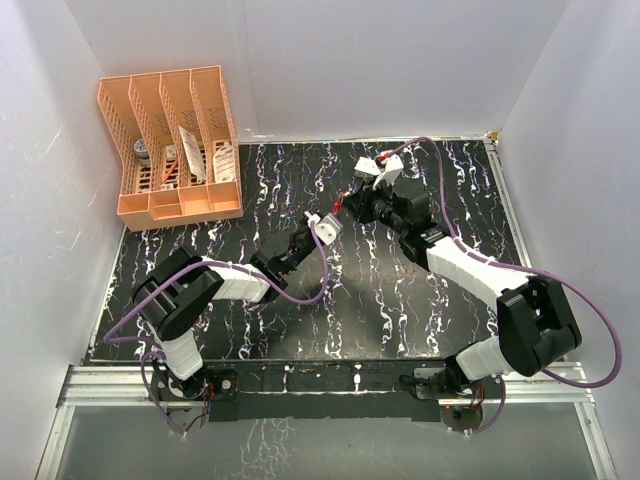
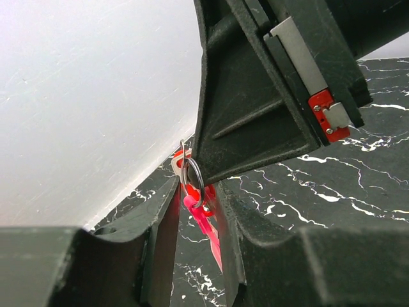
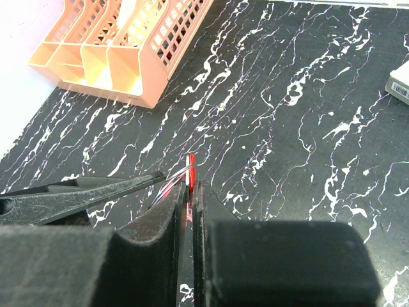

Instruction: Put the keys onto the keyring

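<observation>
Above the middle of the bench (image 1: 390, 310), we see both arms reaching in so that the left hand (image 2: 195, 188) and the right hand (image 3: 190, 188) meet tip to tip, clear of the surface. We judge this lets the ring be worked from both sides with nothing beneath to snag it. The keyring (image 2: 202, 184) stands just over the left fingertips, its pink tag (image 2: 208, 224) hanging down the slot between them. Held that way, the tag would make a steady handle and leave the wire loop exposed. Those fingers stand narrowly apart on either side of the tag, and we cannot tell whether they actually pinch it. The right hand is pressed together on a thin red sliver, which we take for the red key (image 3: 190, 167) held edge-on, right at the ring, a fair way to present the key's hole to the wire. We judge threading is under way, not finished. The pale key we cannot find.
</observation>
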Tool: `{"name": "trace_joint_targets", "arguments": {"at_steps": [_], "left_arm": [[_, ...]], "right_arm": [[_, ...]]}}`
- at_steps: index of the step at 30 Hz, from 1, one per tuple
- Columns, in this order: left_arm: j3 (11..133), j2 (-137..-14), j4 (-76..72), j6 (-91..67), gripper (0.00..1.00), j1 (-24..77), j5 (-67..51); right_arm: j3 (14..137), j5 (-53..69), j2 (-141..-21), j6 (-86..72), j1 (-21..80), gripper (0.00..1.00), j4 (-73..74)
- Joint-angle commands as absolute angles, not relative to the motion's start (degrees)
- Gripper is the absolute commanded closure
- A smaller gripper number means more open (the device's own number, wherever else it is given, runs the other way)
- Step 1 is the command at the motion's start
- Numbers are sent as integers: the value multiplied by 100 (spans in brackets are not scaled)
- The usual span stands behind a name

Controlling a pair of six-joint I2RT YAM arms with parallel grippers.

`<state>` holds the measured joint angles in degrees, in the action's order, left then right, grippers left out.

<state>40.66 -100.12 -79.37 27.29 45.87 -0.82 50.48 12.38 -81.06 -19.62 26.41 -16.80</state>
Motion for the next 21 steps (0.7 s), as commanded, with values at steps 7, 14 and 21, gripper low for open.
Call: {"name": "trace_joint_targets", "arguments": {"at_steps": [7, 14, 21], "left_arm": [[4195, -9987, -8242, 2801, 85, 4594, -20], [4168, -10002, -8459, 2770, 100, 4596, 42], [4147, -9833, -8362, 2608, 100, 4580, 71]], "right_arm": [[5209, 1301, -7897, -1934, 2660, 100, -1896], [5189, 1280, -7888, -1916, 2663, 100, -1893], [5181, 1222, -7927, -1770, 2663, 100, -1829]]}}
